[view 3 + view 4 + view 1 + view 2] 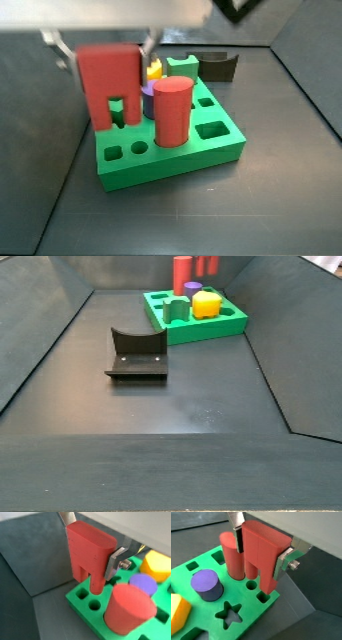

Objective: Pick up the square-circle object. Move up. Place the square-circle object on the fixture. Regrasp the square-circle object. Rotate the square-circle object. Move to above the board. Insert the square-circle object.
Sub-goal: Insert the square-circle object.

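Observation:
My gripper (92,539) is shut on the square-circle object (85,554), a red piece with a flat body and two legs pointing down. Both wrist views show it between the silver fingers (236,534); its body (261,552) fills the gap. In a side view the gripper (104,48) holds the piece (107,85) upright over the near left part of the green board (174,158). The leg tips hang just above two small holes (252,585) at the board's edge (80,602). I cannot tell if they touch. In a side view the board (221,326) lies far back.
A tall red cylinder (171,112), a purple cylinder (206,584) and a yellow hexagon piece (157,566) stand in the board. A star hole (230,613) is open. The dark fixture (138,353) stands on the floor apart from the board. A small green notched block (183,68) sits behind.

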Controlling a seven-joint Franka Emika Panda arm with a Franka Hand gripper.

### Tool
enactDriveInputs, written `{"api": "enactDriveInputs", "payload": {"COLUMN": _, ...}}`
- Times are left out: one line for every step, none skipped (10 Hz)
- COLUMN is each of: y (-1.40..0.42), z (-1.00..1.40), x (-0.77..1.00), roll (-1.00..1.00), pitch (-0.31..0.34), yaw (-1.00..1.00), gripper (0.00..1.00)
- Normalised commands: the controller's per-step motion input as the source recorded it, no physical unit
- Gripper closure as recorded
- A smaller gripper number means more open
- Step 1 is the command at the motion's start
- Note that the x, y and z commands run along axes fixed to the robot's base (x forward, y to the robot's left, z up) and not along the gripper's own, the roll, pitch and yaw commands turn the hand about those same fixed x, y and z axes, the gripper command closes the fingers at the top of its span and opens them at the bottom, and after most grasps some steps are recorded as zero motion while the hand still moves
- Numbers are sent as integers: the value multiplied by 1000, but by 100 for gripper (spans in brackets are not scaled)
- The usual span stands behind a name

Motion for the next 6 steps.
{"api": "enactDriveInputs", "payload": {"y": -6, "z": -1000, "x": 349, "roll": 20, "pitch": 0, "yaw": -311, "gripper": 100}}
{"api": "enactDriveInputs", "payload": {"y": 0, "z": -1000, "x": 23, "roll": 30, "pitch": -16, "yaw": -186, "gripper": 100}}
{"api": "enactDriveInputs", "payload": {"y": 0, "z": -969, "x": 0, "roll": 129, "pitch": -39, "yaw": -17, "gripper": 100}}
{"api": "enactDriveInputs", "payload": {"y": 0, "z": -577, "x": -111, "roll": 281, "pitch": 0, "yaw": 51, "gripper": 100}}
{"api": "enactDriveInputs", "payload": {"y": 0, "z": -471, "x": -380, "roll": 333, "pitch": -3, "yaw": 289, "gripper": 100}}
{"api": "enactDriveInputs", "payload": {"y": 0, "z": -69, "x": -654, "roll": 23, "pitch": -181, "yaw": 157, "gripper": 100}}
